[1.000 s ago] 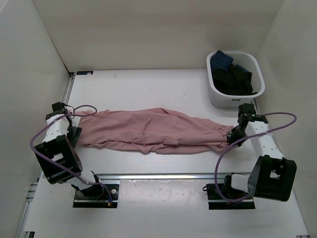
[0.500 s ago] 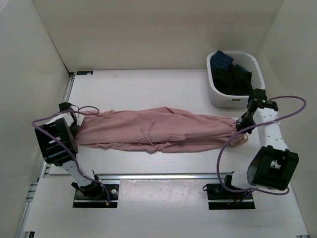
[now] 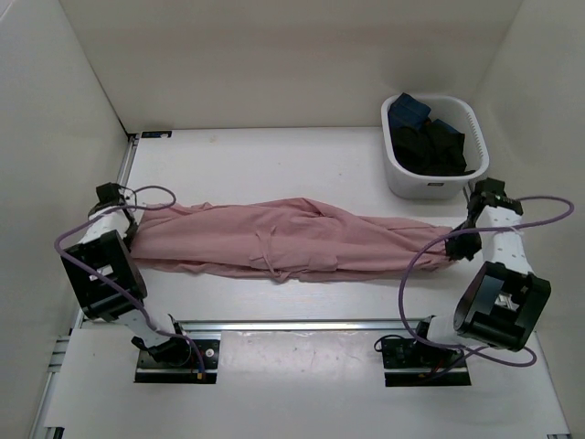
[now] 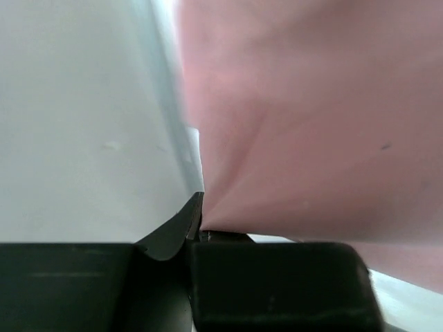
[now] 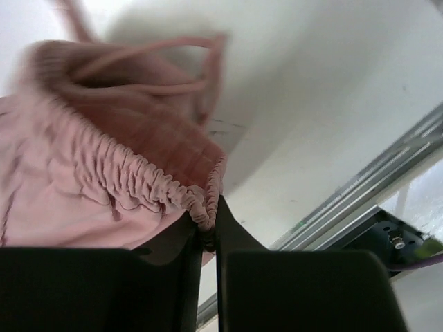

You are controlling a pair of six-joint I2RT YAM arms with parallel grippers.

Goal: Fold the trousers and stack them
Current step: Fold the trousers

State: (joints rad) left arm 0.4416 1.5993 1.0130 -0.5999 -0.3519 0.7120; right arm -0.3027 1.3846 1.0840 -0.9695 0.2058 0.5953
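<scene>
Dusty-pink trousers (image 3: 292, 240) lie stretched across the white worktop (image 3: 274, 165). The left tool (image 4: 196, 218) is clamped on one end, and the right tool (image 5: 208, 225) is clamped on the gathered waistband.

Found no readable text, label, brand, number or sign in any of the three views. Checked the trousers (image 3: 292, 242), the white basket (image 3: 407, 186) and the worktop (image 3: 274, 165): nothing legible on any of them.
</scene>
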